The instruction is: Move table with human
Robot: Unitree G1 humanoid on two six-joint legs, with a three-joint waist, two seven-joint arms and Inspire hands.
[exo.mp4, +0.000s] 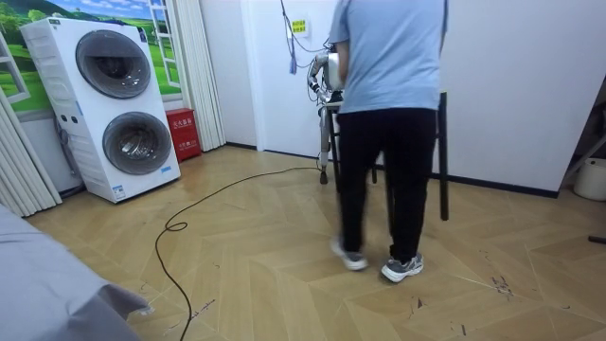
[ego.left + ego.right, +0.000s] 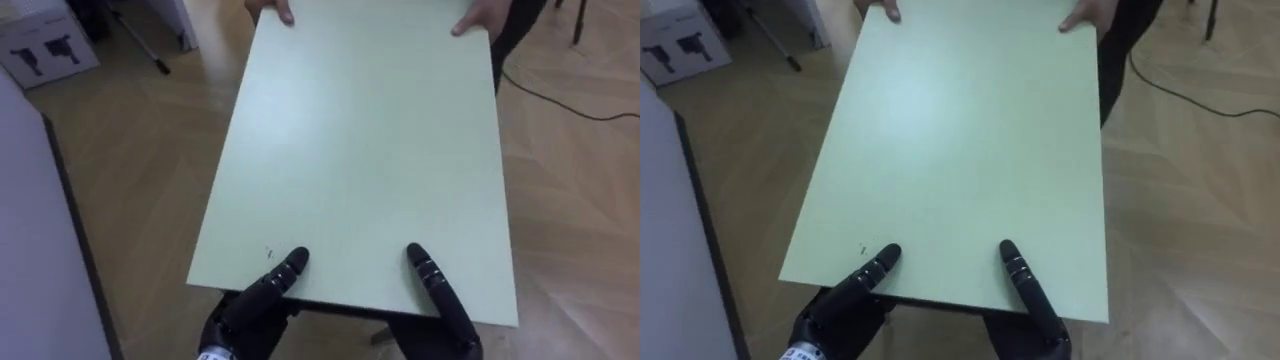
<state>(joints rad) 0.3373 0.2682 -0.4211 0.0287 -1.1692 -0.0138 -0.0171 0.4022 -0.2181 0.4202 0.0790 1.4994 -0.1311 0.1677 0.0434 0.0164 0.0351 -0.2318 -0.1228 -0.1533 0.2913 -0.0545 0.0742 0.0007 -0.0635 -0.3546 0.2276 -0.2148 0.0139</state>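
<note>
Eye views: fingers of the left hand (image 2: 258,298) and right hand (image 2: 442,300) are pinching the near edge of the table (image 2: 360,140); a person's hands (image 2: 478,22) are holding the far end. Room view: the person (image 1: 388,76) is mid-step with the table; keeping the table level and matching pace matters.

Home laundry corner: stacked washing machines (image 1: 118,109)

Pale green table (image 2: 360,150), herringbone wood floor (image 2: 575,210) beneath
</note>
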